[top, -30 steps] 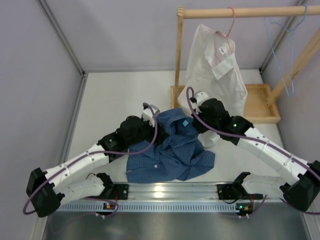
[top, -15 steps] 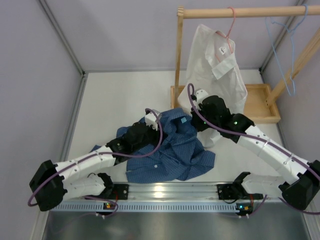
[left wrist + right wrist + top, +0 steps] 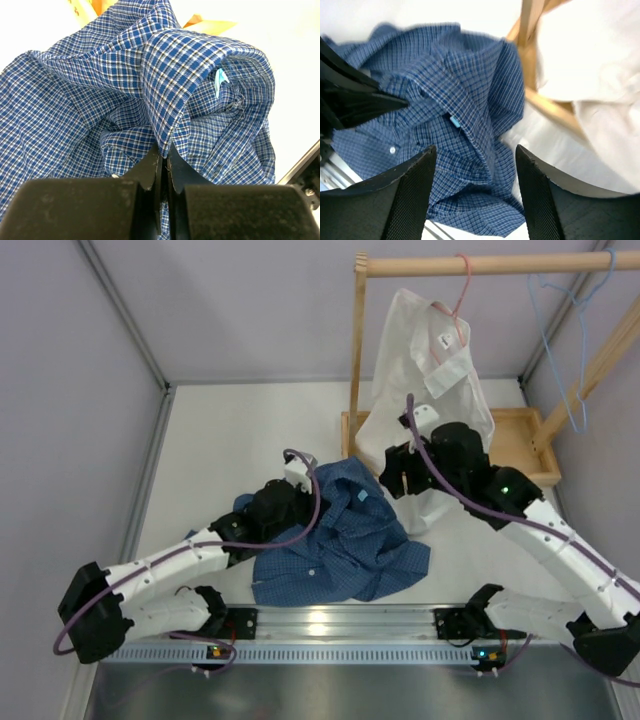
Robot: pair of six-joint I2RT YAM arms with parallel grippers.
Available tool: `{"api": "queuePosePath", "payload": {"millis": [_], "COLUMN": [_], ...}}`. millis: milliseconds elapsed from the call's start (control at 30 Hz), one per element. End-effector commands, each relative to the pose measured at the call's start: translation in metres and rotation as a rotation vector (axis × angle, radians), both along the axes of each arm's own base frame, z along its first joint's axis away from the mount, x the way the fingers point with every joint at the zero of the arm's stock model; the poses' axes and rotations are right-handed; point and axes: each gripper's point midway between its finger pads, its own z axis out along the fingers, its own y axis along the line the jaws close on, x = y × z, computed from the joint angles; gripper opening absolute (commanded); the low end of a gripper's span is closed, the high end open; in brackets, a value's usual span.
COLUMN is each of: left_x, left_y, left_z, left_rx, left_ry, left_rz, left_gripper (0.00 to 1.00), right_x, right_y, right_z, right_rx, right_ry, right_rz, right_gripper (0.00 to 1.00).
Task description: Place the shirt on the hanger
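Note:
The blue checked shirt [image 3: 345,540] lies crumpled on the table between the two arms. My left gripper [image 3: 298,490] is at its left upper edge. In the left wrist view the left gripper [image 3: 163,150] is shut on a raised fold of the shirt [image 3: 165,75] at the collar. My right gripper [image 3: 398,475] hangs above the shirt's right side. In the right wrist view the right gripper [image 3: 475,148] is open, with the shirt [image 3: 470,115] below it and nothing between its fingers. The light blue wire hanger [image 3: 561,360] hangs on the wooden rail at the far right.
A wooden rack with a top rail [image 3: 480,265] and a base tray [image 3: 520,445] stands at the back right. A white shirt [image 3: 430,370] hangs from it on a pink hanger [image 3: 462,285], just behind my right gripper. Grey walls enclose the table.
My left gripper has closed on the shirt's collar fold. My right gripper has let go of the shirt, opened, and risen back toward the rack.

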Motion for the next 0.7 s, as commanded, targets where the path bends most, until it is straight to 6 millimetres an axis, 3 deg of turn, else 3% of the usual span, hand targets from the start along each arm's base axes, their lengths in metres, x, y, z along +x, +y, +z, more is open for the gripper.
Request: {"api": "queuePosePath", "payload": {"millis": [0,33,100,133,200,300,333,433,533,600,633,667], "left_x": [0.0,-0.003,-0.008,-0.011,-0.013,-0.018,-0.019,-0.024,-0.035,-0.039,-0.041,-0.042], "left_y": [0.005,0.009,0.012,0.017,0.025,0.036,0.039,0.04,0.038,0.04,0.042,0.042], "left_z": [0.024,0.023,0.024,0.025,0.024,0.024,0.026,0.032,0.037,0.037,0.037,0.038], "left_rx": [-0.045,-0.039,-0.057,-0.063,-0.073,-0.062,-0.06,-0.019,0.013,0.017,0.01,0.006], "left_ry": [0.024,0.037,0.057,0.065,0.096,0.131,0.135,0.156,0.184,0.19,0.189,0.188], "left_rz": [0.057,0.06,0.07,0.079,0.127,0.167,0.173,0.146,0.087,0.08,0.076,0.073], "left_gripper": [0.0,0.0,0.0,0.0,0.0,0.0,0.0,0.0,0.0,0.0,0.0,0.0], "right_x": [0.002,0.005,0.014,0.019,0.028,0.04,0.041,0.037,0.04,0.041,0.047,0.053], "right_y": [-0.024,-0.032,-0.056,-0.069,-0.091,-0.136,-0.162,-0.216,-0.241,-0.269,-0.268,-0.288], "right_z": [0.079,0.102,0.109,0.132,0.145,0.189,0.203,0.232,0.234,0.232,0.23,0.223], "right_rx": [0.058,0.065,0.0,0.003,-0.019,-0.003,-0.051,-0.066,-0.17,-0.212,-0.192,-0.212], "right_ry": [-0.157,-0.197,-0.206,-0.254,-0.274,-0.386,-0.448,-0.581,-0.594,-0.578,-0.56,-0.525], "right_rz": [-0.06,-0.091,-0.19,-0.255,-0.354,-0.56,-0.671,-0.904,-0.955,-1.043,-0.999,-1.04], "right_gripper": [0.63,0.65,0.68,0.73,0.78,0.83,0.84,0.86,0.91,0.92,0.92,0.92]}}
